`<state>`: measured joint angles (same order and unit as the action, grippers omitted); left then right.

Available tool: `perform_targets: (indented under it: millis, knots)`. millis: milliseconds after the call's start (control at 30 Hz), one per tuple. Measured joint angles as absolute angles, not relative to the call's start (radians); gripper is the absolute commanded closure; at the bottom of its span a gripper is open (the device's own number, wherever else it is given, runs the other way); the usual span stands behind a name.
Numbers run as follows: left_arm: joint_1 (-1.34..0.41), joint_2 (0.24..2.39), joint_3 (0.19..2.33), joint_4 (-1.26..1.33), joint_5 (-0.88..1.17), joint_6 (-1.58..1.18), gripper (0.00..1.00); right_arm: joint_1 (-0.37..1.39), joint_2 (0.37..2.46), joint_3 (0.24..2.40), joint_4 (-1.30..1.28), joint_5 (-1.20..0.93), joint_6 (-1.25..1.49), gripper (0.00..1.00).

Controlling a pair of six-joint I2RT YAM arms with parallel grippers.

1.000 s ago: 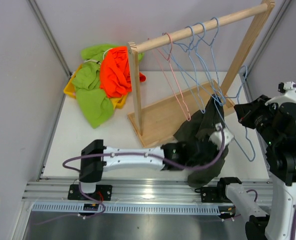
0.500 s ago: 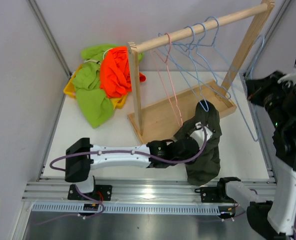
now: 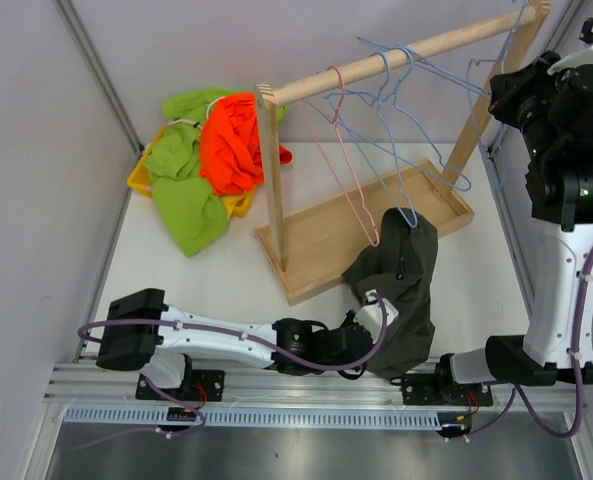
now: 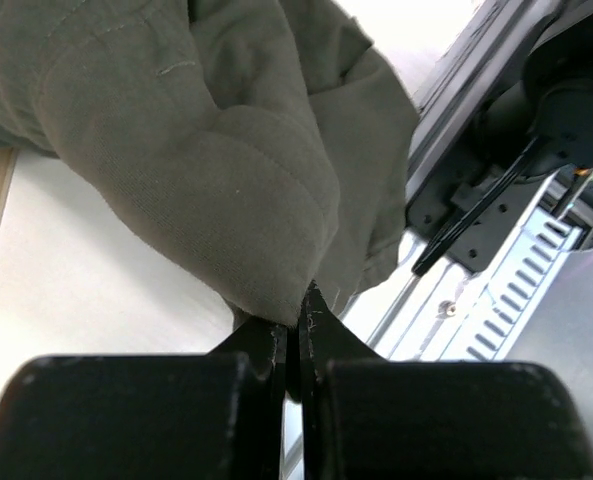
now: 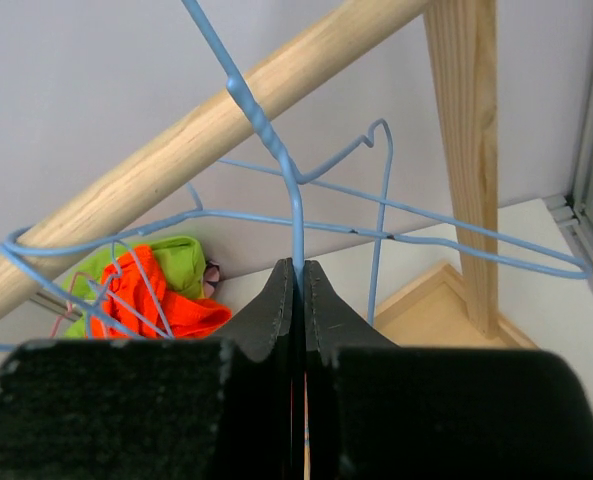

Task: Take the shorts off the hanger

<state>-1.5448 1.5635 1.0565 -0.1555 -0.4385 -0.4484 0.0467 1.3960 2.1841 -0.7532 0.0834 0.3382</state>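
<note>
From above: tips of left end effector [image 3: 384, 316] buried in dark olive shorts [image 3: 404, 275]; grip unreadable here. Right end effector [image 3: 498, 86] high at far right beside the wooden rail [image 3: 396, 55], largely masked by its own dark wrist. Blue hangers [image 3: 406, 150] on the rail, wires crossing, so at least three countable; one pink hanger [image 3: 351, 175] left of them. One olive pair, crumpled in a dark heap on the white worktop [image 3: 196, 280], near right, at the near edge of the wooden base tray [image 3: 316, 250]. Far left, a pile: orange shorts [image 3: 234, 140], lime green shorts [image 3: 181, 190], a yellow edge [image 3: 138, 180] underneath, too covered to name.

Left wrist: fingers pressed together, pinching a fold of the olive cloth. Soft, matte fabric with a stitched seam, filling the upper left, cut off by the frame. Aluminium frame [image 4: 496, 250] at right.

Right wrist: fingers pressed together below the twisted stem of one blue hanger [image 5: 296, 210], pinching the wire. Upright post [image 5: 466, 150] at right. Orange and lime green cloth low left, partly hidden behind the fingers.
</note>
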Motion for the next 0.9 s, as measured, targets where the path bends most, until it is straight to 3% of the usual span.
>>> perform_targets:
  millis: [400,600,767,800,867,900]
  knots:
    - [-1.550,1.591,1.057,-0.110,-0.424,-0.456,1.00,0.035,1.512,2.195,-0.689,-0.017,0.379,1.00]
    - [-1.576,1.555,1.068,-0.181,-0.459,-0.456,1.00,0.035,1.435,1.943,-0.608,-0.049,0.400,1.00]
    - [-1.610,1.406,1.074,-0.309,-0.538,-0.473,1.00,0.032,1.308,1.721,-0.463,-0.049,0.427,1.00]
    - [-1.615,1.367,1.075,-0.337,-0.559,-0.482,1.00,0.031,1.284,1.703,-0.462,-0.050,0.427,0.88]
    - [-1.620,1.293,1.077,-0.414,-0.604,-0.507,1.00,0.030,1.251,1.688,-0.474,-0.051,0.429,0.53]
    - [-1.621,1.253,1.084,-0.471,-0.636,-0.524,1.00,0.030,1.242,1.688,-0.491,-0.051,0.426,0.18]
